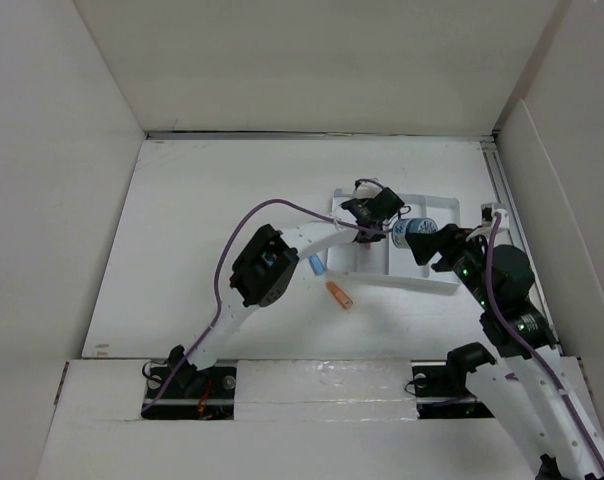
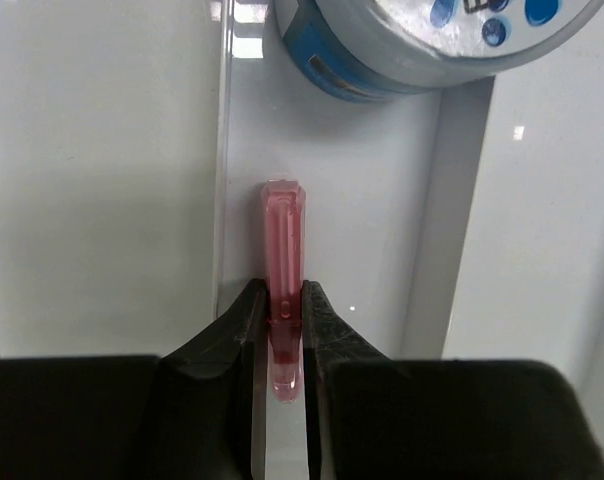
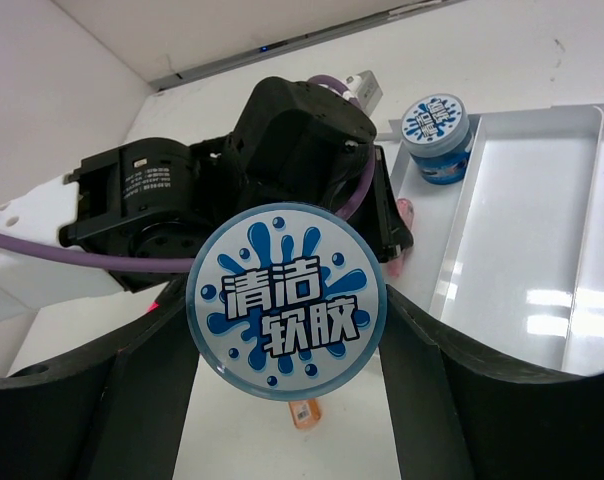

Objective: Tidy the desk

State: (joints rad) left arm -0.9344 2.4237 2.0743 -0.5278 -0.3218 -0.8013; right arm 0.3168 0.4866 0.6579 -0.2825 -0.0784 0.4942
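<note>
My left gripper (image 1: pixel 370 214) is over the white compartmented tray (image 1: pixel 437 281) on the desk (image 1: pixel 202 230). It is shut on a pink translucent tube (image 2: pixel 284 250), held low in a narrow tray compartment (image 2: pixel 382 200). My right gripper (image 1: pixel 423 240) is shut on a round jar (image 3: pixel 287 300) with a blue splash label, held just right of the left gripper. A second jar of the same kind (image 3: pixel 437 135) stands at the far end of the tray and shows at the top of the left wrist view (image 2: pixel 422 40).
A light blue piece (image 1: pixel 317 265) lies on the desk left of the tray, and an orange piece lies in front of the tray. The orange piece also shows under the held jar (image 3: pixel 304 410). Tall white panels wall in the desk on the left, back and right.
</note>
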